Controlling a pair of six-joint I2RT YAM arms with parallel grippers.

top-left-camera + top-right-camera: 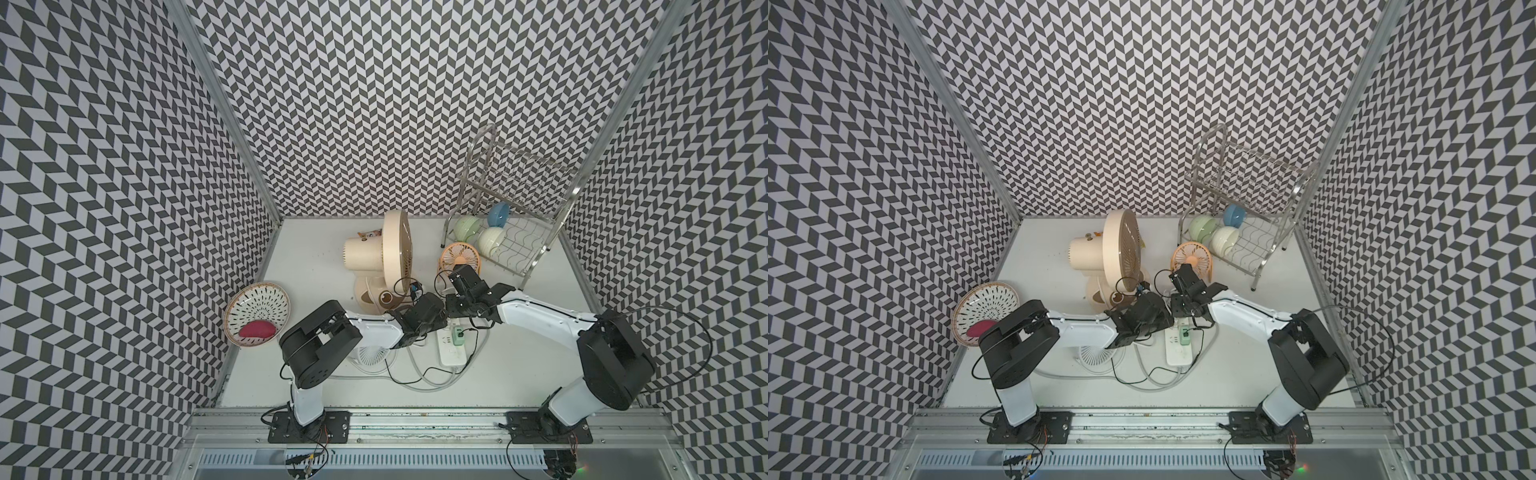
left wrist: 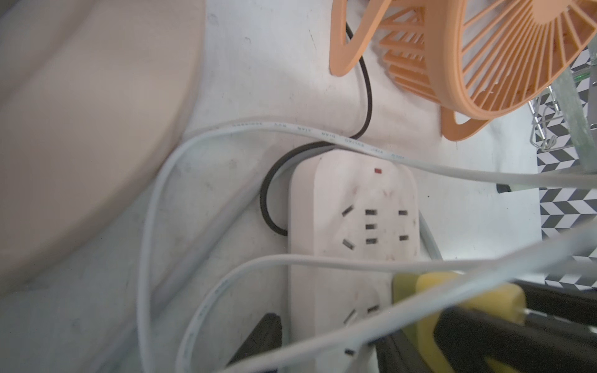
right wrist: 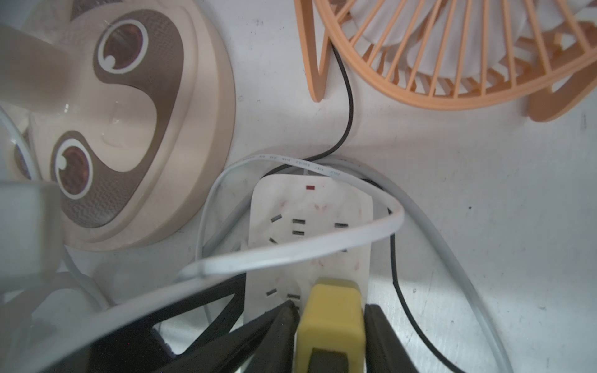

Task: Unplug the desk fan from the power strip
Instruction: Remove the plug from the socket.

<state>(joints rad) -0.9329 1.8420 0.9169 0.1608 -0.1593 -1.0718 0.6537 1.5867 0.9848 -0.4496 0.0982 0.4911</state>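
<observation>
In both top views my left arm (image 1: 374, 331) and right arm (image 1: 540, 312) cover the strip's (image 1: 451, 353) far end. The white fan (image 1: 372, 358) is half under my left arm. At my right wrist, the plug (image 3: 329, 323) runs off the edge, and I cannot tell whether my right fingers (image 3: 284, 321) press it. At my left wrist, the near cable (image 2: 533, 269) is blurred.

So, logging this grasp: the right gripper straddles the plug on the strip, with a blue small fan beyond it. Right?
No: the small fan is orange, not blue, as the right wrist view shows. The right gripper does straddle the plug on the strip.
</observation>
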